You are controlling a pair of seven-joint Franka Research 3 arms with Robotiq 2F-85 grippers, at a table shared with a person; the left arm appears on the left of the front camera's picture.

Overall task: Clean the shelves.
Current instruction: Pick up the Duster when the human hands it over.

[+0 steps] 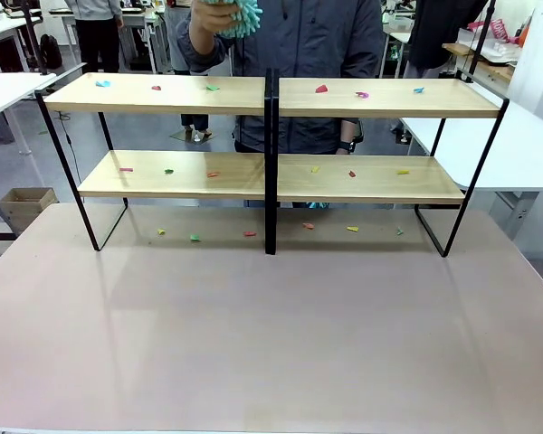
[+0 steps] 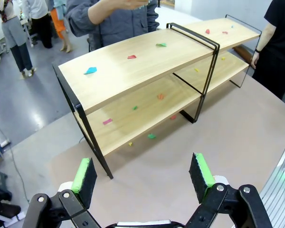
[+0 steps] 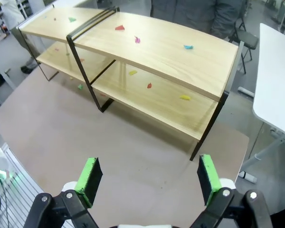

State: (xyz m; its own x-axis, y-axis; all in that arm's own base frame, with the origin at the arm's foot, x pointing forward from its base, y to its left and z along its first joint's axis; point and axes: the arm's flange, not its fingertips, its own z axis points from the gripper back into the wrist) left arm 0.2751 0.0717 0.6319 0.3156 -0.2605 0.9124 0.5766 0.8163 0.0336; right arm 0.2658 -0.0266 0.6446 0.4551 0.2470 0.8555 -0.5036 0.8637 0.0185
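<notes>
Two-tier light wooden shelves on a black metal frame stand at the far side of the grey table. Coloured paper scraps litter both boards, so cleaning looks unstarted. Left gripper and right gripper are wide open, empty.

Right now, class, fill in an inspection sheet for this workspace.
Surface: beige table, scraps lying under the shelves.
Job's things: shelves upright, both wooden boards dotted with coloured paper scraps.
Clutter: nothing seen beyond the scraps.
Grippers: left gripper open, right gripper open, both empty above the table.
Cables: thin cable on the floor.
Surroundings: person behind the shelves holding a teal fluffy duster; white table; cardboard box.
</notes>
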